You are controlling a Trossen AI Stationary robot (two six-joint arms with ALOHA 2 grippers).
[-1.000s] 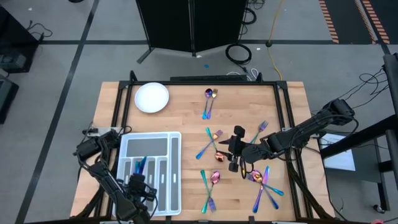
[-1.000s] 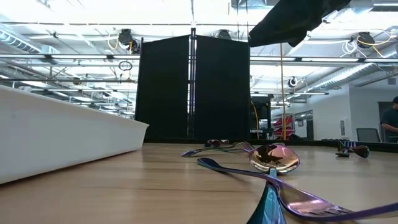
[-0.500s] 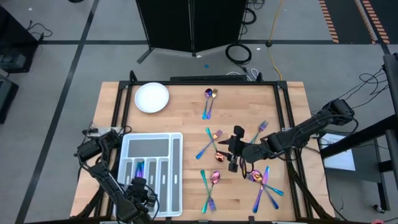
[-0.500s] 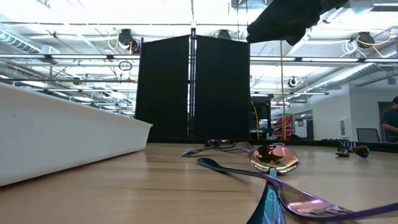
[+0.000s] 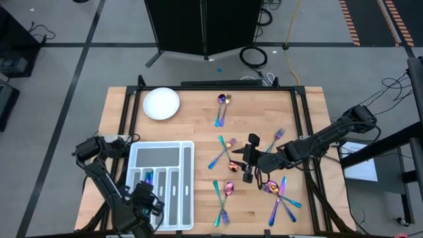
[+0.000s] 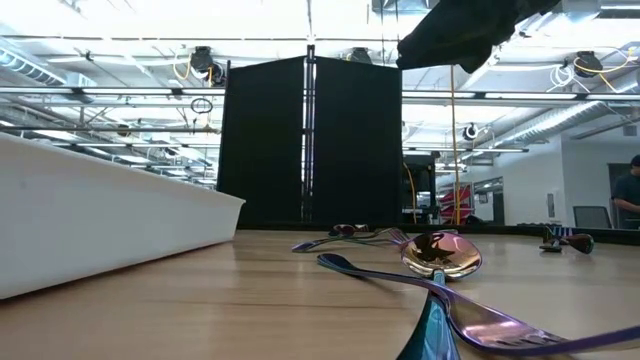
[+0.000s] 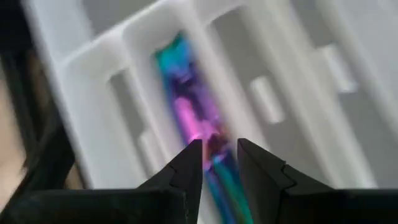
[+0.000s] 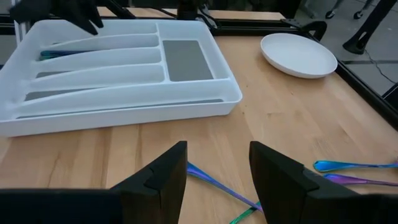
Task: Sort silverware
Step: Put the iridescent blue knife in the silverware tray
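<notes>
The white compartment tray lies at the table's near left. Several iridescent pieces of silverware lie in one of its long slots. My left gripper hangs open just above those pieces, over the tray's near end, touching nothing. More silverware lies loose on the wood: a pair at the far middle, crossed pieces at the centre, and others near the front and at the right. My right gripper waits open above the centre pieces, its fingers apart and pointing toward the tray.
A white round plate sits at the far left corner and shows to the right of the tray in the right wrist view. A spoon and crossed handles lie close before the low camera. Bare wood lies between the tray and the centre pieces.
My left gripper has risen from the tray's near end and drifted slightly toward the table's left edge. The iridescent pieces stay in their slot.
</notes>
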